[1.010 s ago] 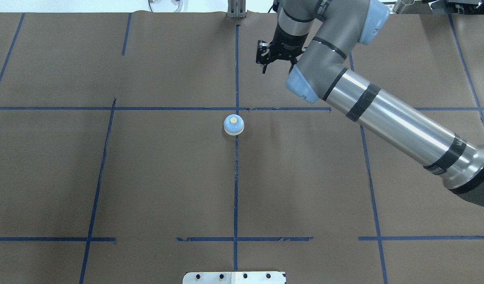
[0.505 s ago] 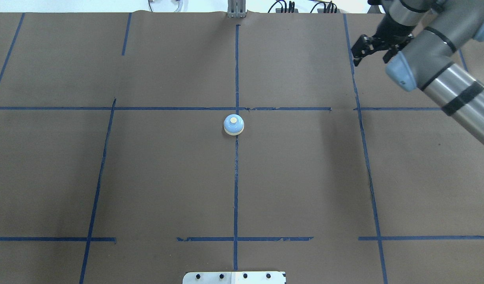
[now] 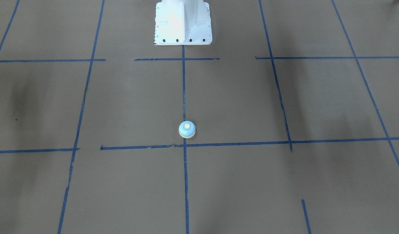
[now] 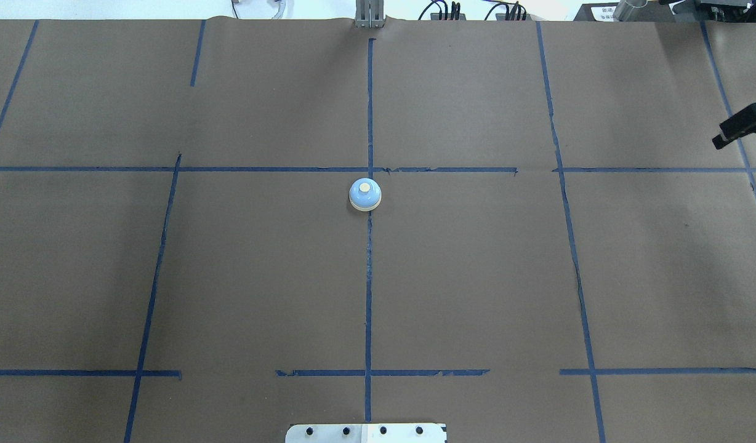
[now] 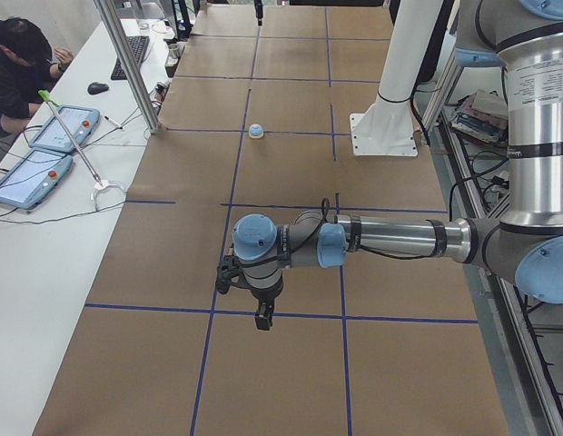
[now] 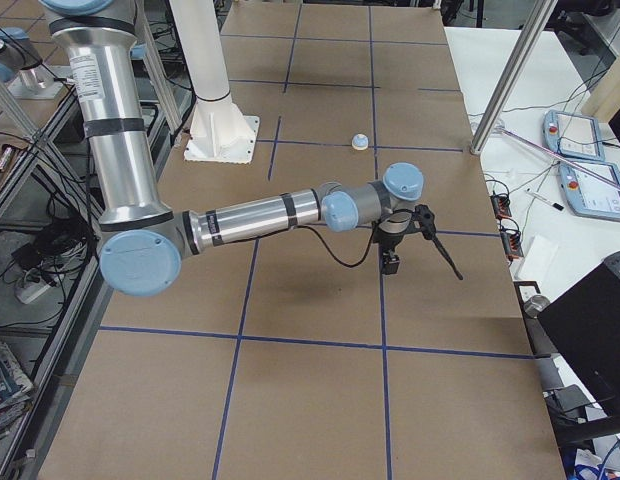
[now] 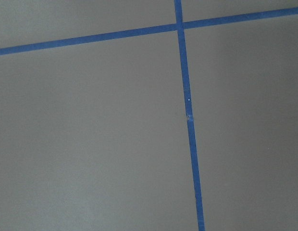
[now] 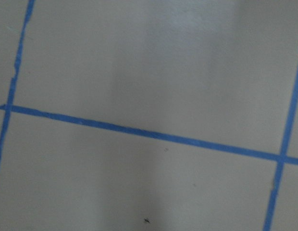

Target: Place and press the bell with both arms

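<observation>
Over taped paper (image 4: 476, 277), left gripper (image 5: 262, 318) and right gripper (image 4: 736, 127) seemingly pointed down, well apart from the bell (image 4: 365, 195); their spread couldn't be told.

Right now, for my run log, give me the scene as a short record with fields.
bell: upright on the table, beside the central tape crossing, nothing touching it
left gripper: above bare table, far from the bell; jaws unclear
right gripper: above bare table, far from the bell; jaws unclear
pedestal: white, in line with the bell along the centre tape
</observation>
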Action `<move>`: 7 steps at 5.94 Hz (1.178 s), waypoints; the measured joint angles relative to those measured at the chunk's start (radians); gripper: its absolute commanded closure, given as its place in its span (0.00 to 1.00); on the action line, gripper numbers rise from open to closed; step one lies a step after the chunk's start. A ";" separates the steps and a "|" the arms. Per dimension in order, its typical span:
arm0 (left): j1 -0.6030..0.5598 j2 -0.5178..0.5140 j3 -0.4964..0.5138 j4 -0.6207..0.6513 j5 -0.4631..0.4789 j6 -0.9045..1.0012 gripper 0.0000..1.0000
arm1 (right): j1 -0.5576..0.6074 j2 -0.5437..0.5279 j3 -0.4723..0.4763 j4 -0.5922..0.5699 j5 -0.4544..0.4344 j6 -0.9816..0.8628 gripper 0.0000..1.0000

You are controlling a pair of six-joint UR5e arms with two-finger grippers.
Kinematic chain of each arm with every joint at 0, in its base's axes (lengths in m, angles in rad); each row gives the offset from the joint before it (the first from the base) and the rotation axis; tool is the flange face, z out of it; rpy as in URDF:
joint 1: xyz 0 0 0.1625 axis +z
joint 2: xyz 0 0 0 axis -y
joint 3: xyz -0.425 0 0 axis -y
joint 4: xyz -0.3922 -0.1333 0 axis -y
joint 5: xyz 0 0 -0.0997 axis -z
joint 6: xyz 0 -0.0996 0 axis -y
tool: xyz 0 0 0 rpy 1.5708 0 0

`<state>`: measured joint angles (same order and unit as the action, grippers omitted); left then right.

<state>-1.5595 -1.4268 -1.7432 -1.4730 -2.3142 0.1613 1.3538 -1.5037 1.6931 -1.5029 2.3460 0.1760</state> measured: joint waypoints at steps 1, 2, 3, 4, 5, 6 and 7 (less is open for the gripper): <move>0.001 0.001 -0.001 -0.001 -0.001 0.000 0.00 | 0.063 -0.115 0.046 0.001 -0.002 -0.039 0.00; 0.001 0.002 -0.001 -0.001 -0.001 0.000 0.00 | 0.101 -0.187 0.062 0.006 -0.006 -0.080 0.00; 0.001 0.002 -0.003 -0.001 -0.002 0.000 0.00 | 0.117 -0.226 0.067 0.012 -0.008 -0.098 0.00; 0.001 0.002 -0.005 -0.001 -0.002 0.001 0.00 | 0.122 -0.244 0.069 0.016 -0.007 -0.104 0.00; 0.001 0.002 -0.011 -0.001 -0.002 0.001 0.00 | 0.123 -0.249 0.069 0.018 -0.006 -0.104 0.00; 0.000 0.003 -0.018 -0.001 -0.002 0.001 0.00 | 0.123 -0.250 0.072 0.018 -0.006 -0.104 0.00; 0.000 0.003 -0.021 0.000 -0.002 0.001 0.00 | 0.123 -0.252 0.077 0.018 -0.005 -0.104 0.00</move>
<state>-1.5599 -1.4237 -1.7643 -1.4734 -2.3163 0.1626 1.4771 -1.7561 1.7704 -1.4853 2.3407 0.0720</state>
